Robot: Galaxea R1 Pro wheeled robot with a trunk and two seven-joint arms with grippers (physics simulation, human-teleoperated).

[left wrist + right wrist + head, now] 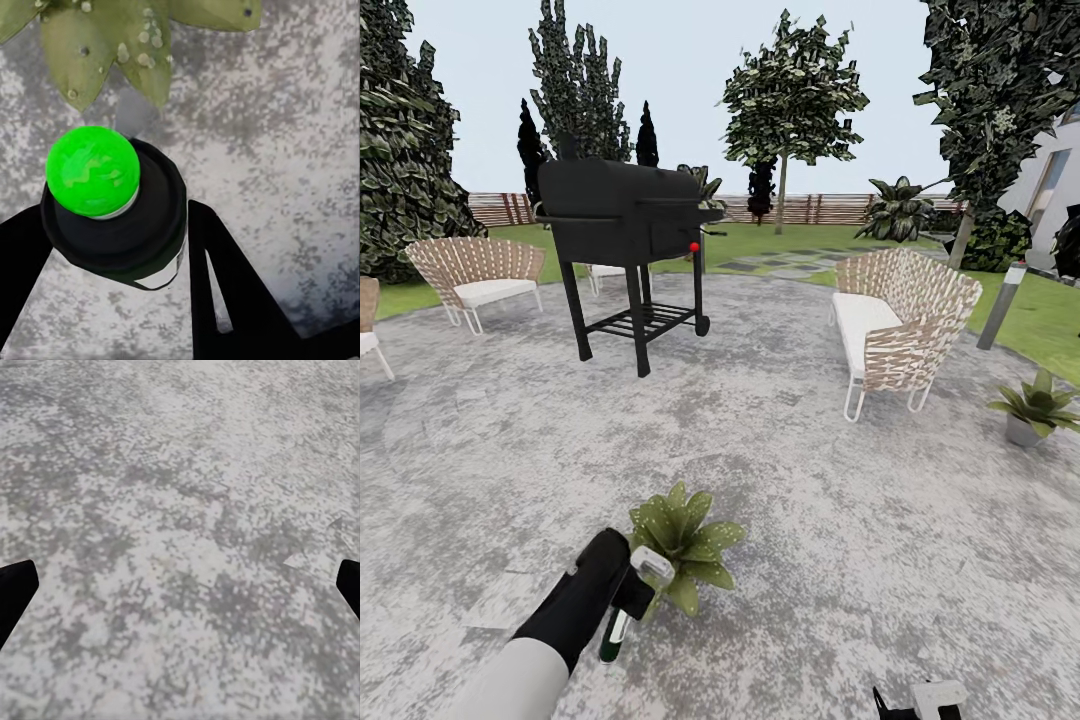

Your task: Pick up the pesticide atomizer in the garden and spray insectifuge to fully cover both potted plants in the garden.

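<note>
Head view: left tool (628, 592) is clamped on the spray bottle (622, 612), held above the paved patio (810, 480) just beside the near potted plant (685, 540). Bottle's long axis runs roughly upright, dark green body hanging below the fingers, black top with a green tip toward the leaves. Left wrist view: black fingers (225, 292) flank the bottle's black cap with its green spot (93, 171); droplets sit on the leaves. Second potted plant (1036, 408) stands well apart at right. Right tool (180, 585) hangs over bare paving, fingers spread wide, holding nothing.
</note>
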